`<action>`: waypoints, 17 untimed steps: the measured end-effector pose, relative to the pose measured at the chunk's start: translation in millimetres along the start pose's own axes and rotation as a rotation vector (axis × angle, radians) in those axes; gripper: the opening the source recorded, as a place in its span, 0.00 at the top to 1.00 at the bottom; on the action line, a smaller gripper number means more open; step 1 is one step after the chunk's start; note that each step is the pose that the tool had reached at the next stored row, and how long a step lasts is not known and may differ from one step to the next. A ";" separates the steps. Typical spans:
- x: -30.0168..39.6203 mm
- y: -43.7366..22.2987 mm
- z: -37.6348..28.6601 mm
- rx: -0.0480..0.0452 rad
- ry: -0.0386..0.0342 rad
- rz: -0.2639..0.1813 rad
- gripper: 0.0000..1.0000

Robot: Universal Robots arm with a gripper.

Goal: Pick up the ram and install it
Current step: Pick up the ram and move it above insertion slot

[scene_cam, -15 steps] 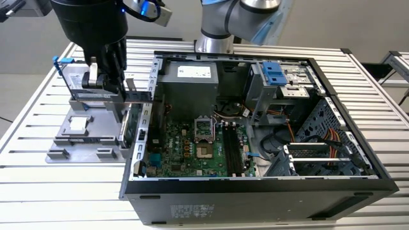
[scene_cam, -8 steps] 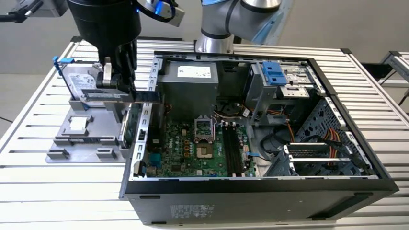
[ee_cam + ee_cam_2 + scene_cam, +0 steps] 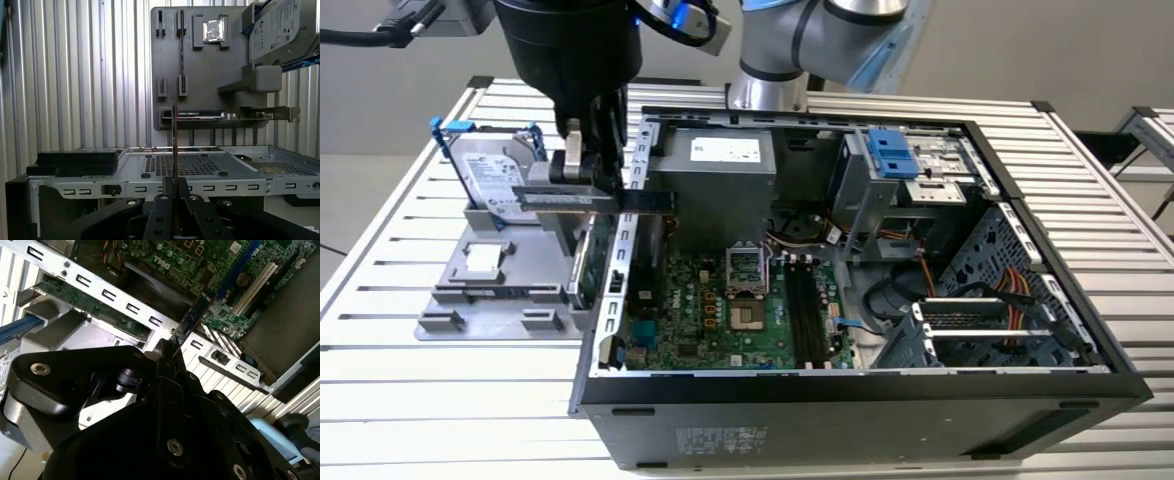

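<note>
Exterior view: gripper [image 3: 591,178] clamped on the ram [image 3: 651,201], held level over the case [image 3: 854,400] wall, at 10 o'clock from the motherboard [image 3: 720,310], tray [image 3: 480,300] at 9 o'clock.

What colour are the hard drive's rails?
Blue; the rails on the silver hard drive show best in the exterior view.

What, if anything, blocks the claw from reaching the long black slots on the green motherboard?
Likely nothing, so yes: the claw, shut on the thin dark ram stick, hangs by the open black case, whose long black slots lie uncovered.
</note>
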State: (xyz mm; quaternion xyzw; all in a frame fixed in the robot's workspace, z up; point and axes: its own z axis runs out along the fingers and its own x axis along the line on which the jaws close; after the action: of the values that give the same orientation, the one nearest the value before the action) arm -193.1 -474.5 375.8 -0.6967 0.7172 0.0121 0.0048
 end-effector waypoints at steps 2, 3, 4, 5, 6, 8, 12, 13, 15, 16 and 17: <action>-0.1 -4.0 -0.2 0.0000 0.0001 0.000 1.00; -0.2 -6.2 -0.3 0.0000 0.0000 0.000 1.00; -0.3 -8.3 -0.3 0.0000 -0.0001 0.000 1.00; -0.3 -10.4 -0.5 0.0000 0.0000 0.000 1.00; -0.4 -12.6 -0.6 0.0000 0.0000 0.000 1.00; -0.5 -17.1 -0.8 -0.0001 0.0000 0.000 1.00; -0.8 -25.9 -1.1 -0.0001 -0.0001 0.000 1.00; -0.9 -28.1 -1.2 -0.0001 0.0000 0.000 1.00; -1.0 -32.3 -1.4 -0.0001 0.0000 0.000 1.00; -1.0 -34.5 -1.5 -0.0001 0.0000 0.000 1.00; -1.1 -36.7 -1.6 -0.0001 0.0000 0.000 1.00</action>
State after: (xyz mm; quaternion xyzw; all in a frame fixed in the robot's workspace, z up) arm -156.4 -474.5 377.0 -0.6967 0.7172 0.0122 0.0048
